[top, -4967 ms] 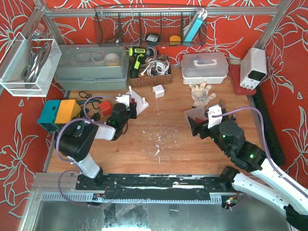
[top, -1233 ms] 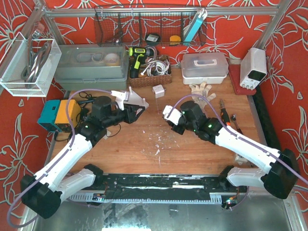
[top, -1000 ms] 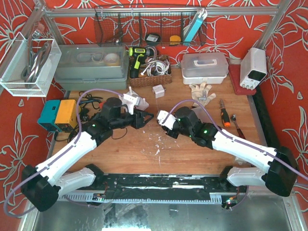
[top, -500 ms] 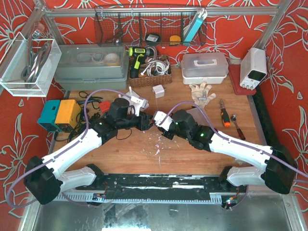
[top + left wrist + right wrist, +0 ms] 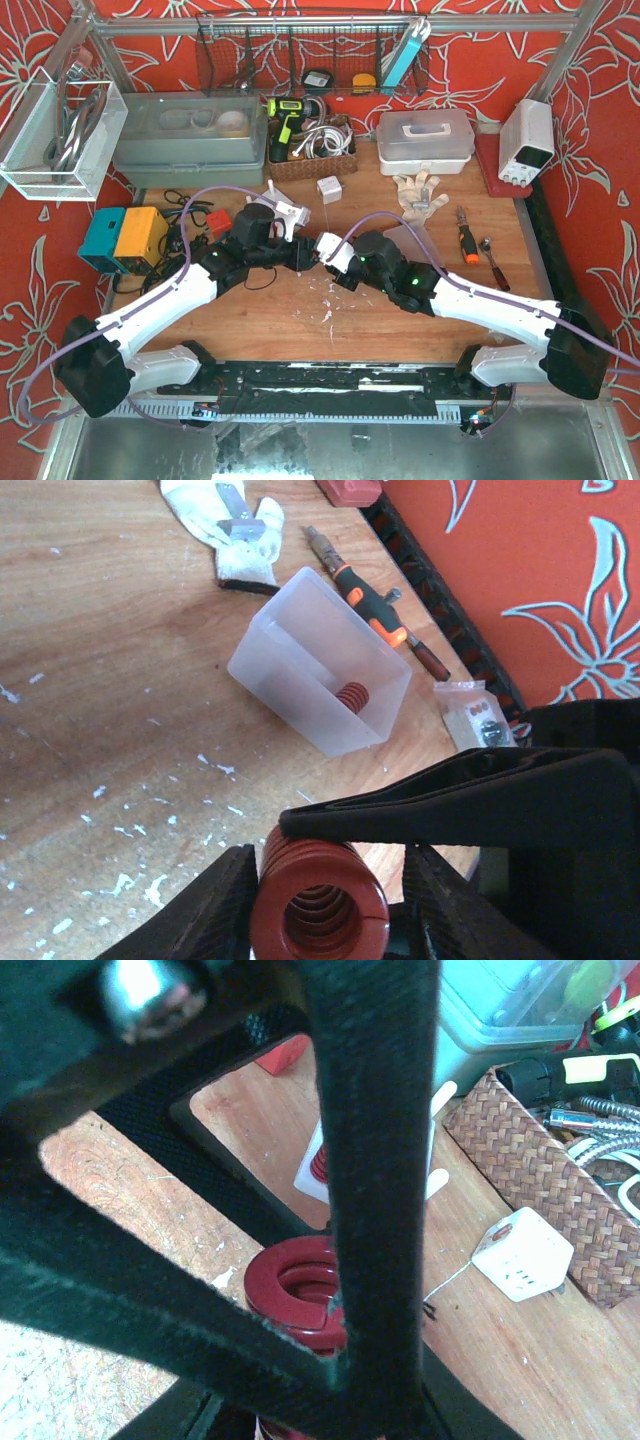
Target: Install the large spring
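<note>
The large spring (image 5: pixel 320 905) is a thick red coil, held in the air above the wooden table (image 5: pixel 300 305) at its middle. My right gripper (image 5: pixel 345 1355) is shut on it, and one of its black fingers (image 5: pixel 450 805) lies across the top of the coil. My left gripper (image 5: pixel 328 865) straddles the same spring: one jaw touches its side, the other stands a sliver off. In the right wrist view the spring's end ring (image 5: pixel 295 1285) shows behind my crossed fingers. From above, both grippers (image 5: pixel 316 252) meet tip to tip and hide the spring.
A white pegged fixture (image 5: pixel 285 208) carrying a small red spring (image 5: pixel 318 1165) stands just behind the grippers. A clear box (image 5: pixel 320 670) with another small red spring (image 5: pixel 351 697) lies to the right, with a screwdriver (image 5: pixel 467 243), a glove (image 5: pixel 418 193) and a white cube (image 5: pixel 522 1255) nearby.
Both arms have closed in on each other at the table's middle. The left jaws have come round the spring and are slightly wider open than before; the right gripper has stayed shut on it.
</note>
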Robot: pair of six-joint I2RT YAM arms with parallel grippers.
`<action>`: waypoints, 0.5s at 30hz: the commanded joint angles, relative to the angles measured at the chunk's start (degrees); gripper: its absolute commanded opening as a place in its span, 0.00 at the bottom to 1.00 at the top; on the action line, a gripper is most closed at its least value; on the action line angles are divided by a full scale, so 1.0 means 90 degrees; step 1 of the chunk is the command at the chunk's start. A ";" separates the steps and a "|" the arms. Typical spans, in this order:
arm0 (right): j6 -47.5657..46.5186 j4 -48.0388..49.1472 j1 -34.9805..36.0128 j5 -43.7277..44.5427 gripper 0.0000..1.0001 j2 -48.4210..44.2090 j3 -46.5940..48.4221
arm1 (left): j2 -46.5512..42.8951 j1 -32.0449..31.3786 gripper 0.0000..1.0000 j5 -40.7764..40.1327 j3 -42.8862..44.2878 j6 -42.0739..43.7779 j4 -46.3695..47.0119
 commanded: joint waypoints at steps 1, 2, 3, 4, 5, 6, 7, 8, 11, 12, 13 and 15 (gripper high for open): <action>-0.0014 0.0181 0.0061 0.0088 0.00 0.0133 0.0214 | 0.0057 -0.0028 0.40 0.0417 -0.0065 -0.0104 0.0240; -0.0028 0.0172 0.0069 0.0087 0.00 0.0147 0.0214 | 0.0086 -0.0028 0.37 0.0450 -0.0059 -0.0109 0.0214; -0.0033 0.0175 0.0070 0.0091 0.00 0.0152 0.0202 | 0.0113 -0.0028 0.33 0.0458 -0.0052 -0.0076 0.0154; -0.0054 0.0160 0.0083 0.0096 0.00 0.0162 0.0195 | 0.0131 -0.0028 0.28 0.0456 -0.0048 -0.0041 0.0095; -0.0055 0.0149 0.0080 0.0131 0.00 0.0162 0.0191 | 0.0143 -0.0028 0.22 0.0456 -0.0047 -0.0017 0.0042; -0.0055 0.0132 0.0080 0.0169 0.00 0.0165 0.0188 | 0.0140 -0.0028 0.17 0.0442 -0.0047 -0.0002 -0.0008; -0.0057 0.0114 0.0085 0.0229 0.00 0.0158 0.0189 | 0.0136 -0.0028 0.12 0.0429 -0.0039 0.0015 -0.0054; -0.0060 0.0117 0.0080 0.0295 0.00 0.0150 0.0175 | 0.0118 -0.0028 0.08 0.0408 -0.0024 0.0019 -0.0098; 0.0013 0.0155 0.0080 0.0432 0.00 0.0185 0.0163 | 0.0071 -0.0025 0.00 0.0365 0.0041 0.0025 -0.0164; 0.0068 0.0157 0.0080 0.0462 0.02 0.0210 0.0159 | 0.0053 -0.0022 0.00 0.0343 0.0075 0.0022 -0.0181; 0.0108 0.0151 0.0082 0.0472 0.14 0.0225 0.0156 | 0.0048 -0.0020 0.00 0.0306 0.0116 0.0015 -0.0209; 0.0195 0.0112 0.0080 0.0404 0.37 0.0204 0.0115 | 0.0061 -0.0012 0.00 0.0115 0.0289 0.0110 -0.0359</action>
